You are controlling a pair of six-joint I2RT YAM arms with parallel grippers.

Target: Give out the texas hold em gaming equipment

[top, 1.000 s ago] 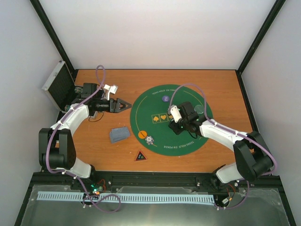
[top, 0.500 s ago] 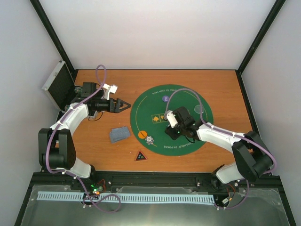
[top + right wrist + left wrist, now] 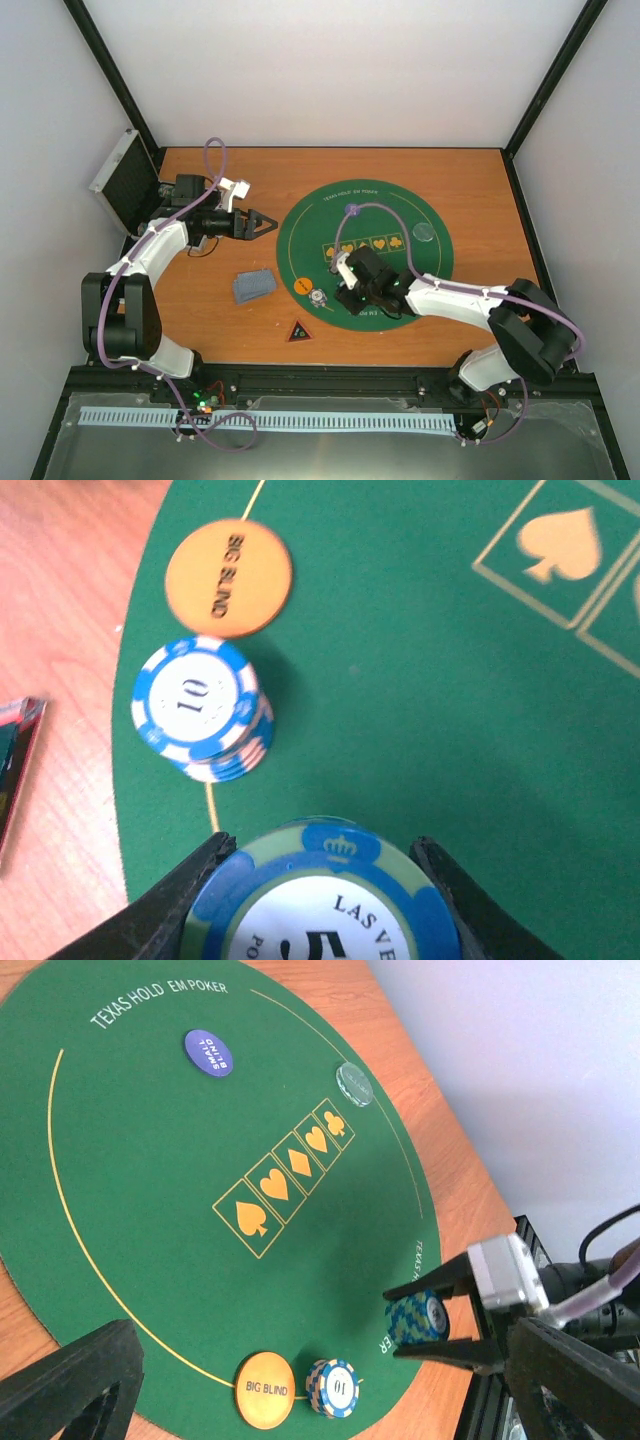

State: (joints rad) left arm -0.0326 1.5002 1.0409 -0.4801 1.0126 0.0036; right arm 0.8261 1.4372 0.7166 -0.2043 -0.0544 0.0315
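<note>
My right gripper [image 3: 320, 880] is shut on a stack of green-and-blue chips [image 3: 322, 905], held just above the green poker mat [image 3: 400, 270] near its front-left rim. The same held stack [image 3: 418, 1318] shows between the right gripper's black fingers [image 3: 440, 1285] in the left wrist view. Just beyond it stand a blue-and-white "10" chip stack [image 3: 200, 712] and an orange BIG BLIND disc [image 3: 229, 577]. A purple SMALL BLIND disc [image 3: 208, 1052] and a clear disc [image 3: 354, 1084] lie farther back on the mat. My left gripper [image 3: 264, 224] hangs open, with nothing in it, over bare wood left of the mat.
A small pile of grey-blue cards [image 3: 254, 285] lies on the wood left of the mat. The dark red-edged triangle [image 3: 298, 331] sits near the front edge. The silver case [image 3: 125, 180] stands open at the back left corner.
My right gripper has carried the chip stack from the mat's centre toward its front-left rim, beside the "10" stack. The left arm has stayed put.
</note>
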